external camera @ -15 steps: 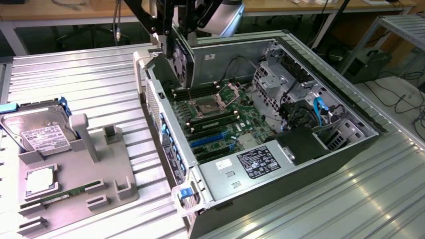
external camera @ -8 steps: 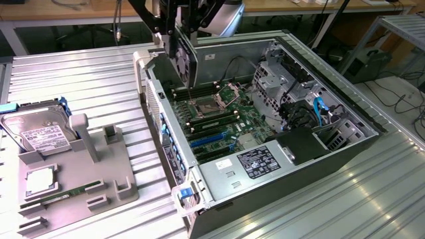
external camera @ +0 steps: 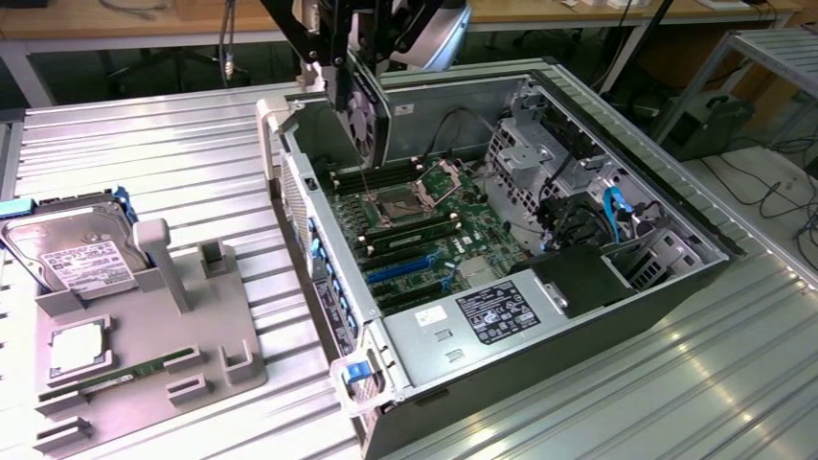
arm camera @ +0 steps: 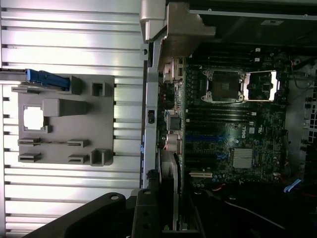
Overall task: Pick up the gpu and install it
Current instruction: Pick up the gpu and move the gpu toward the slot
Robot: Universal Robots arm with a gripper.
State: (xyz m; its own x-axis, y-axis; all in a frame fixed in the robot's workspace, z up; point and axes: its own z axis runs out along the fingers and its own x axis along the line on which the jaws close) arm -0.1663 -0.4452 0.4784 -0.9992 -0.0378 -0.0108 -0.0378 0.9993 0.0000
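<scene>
The gpu [external camera: 362, 110] hangs upright in the air, a dark card with a round fan face and a pale bracket end. It is over the rear wall of the open computer case [external camera: 665, 287]. My gripper [external camera: 348, 57] is shut on its upper edge. In the wrist view the gpu [arm camera: 172, 188] shows edge-on, a thin strip between my dark fingers at the bottom. The motherboard [arm camera: 233, 124] lies beyond it with blue expansion slots [external camera: 402, 270], and the card stands above and apart from them.
A grey holder tray [external camera: 192, 355] lies on the ribbed metal table at the exterior view's left. It carries a silver hard drive [external camera: 77, 264], a square processor [external camera: 77, 350] and a green memory stick [external camera: 109, 379]. Inside the case are an open processor socket [external camera: 402, 201], cables and a power supply [external camera: 492, 316].
</scene>
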